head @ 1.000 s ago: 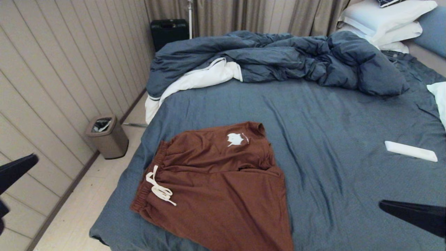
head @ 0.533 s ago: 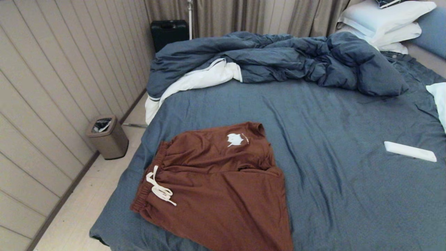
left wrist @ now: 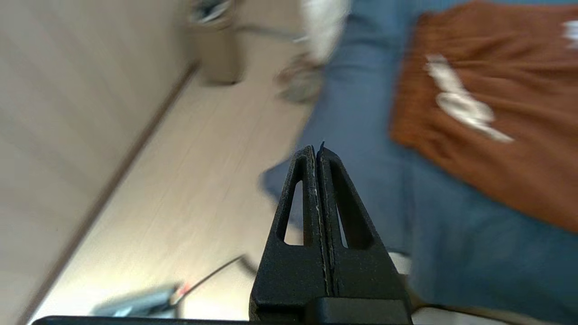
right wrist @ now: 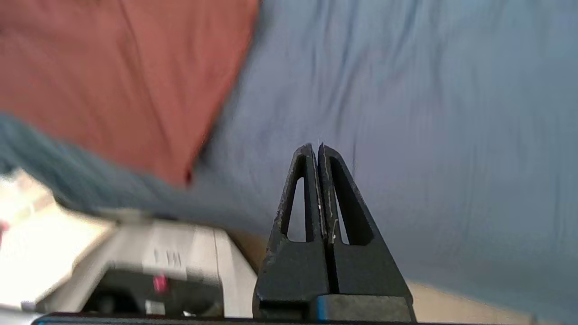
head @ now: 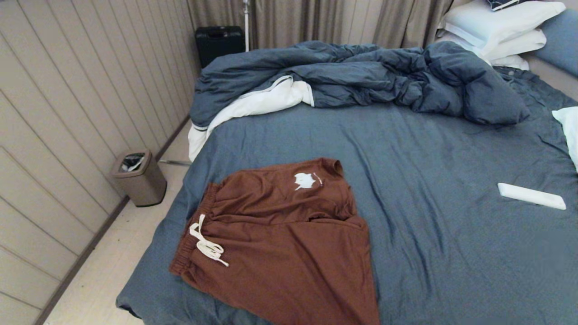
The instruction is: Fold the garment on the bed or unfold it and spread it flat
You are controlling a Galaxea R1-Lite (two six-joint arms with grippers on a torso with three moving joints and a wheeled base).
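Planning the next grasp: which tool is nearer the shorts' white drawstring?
Probably left: the left tool, shut, hangs off the bed edge on the drawstring side; the right tool, shut, is past the shorts' plain leg hem.

A: What's the room like?
B: Beige paneled wall (head: 67, 113) on the left, pale wood-look floor (head: 104, 280), taupe curtains (head: 316, 20) along the back.
A: Anything on the floor?
B: 1 small bin (head: 140, 178) by the wall, plus 1 black case (head: 219, 43) near the curtains.
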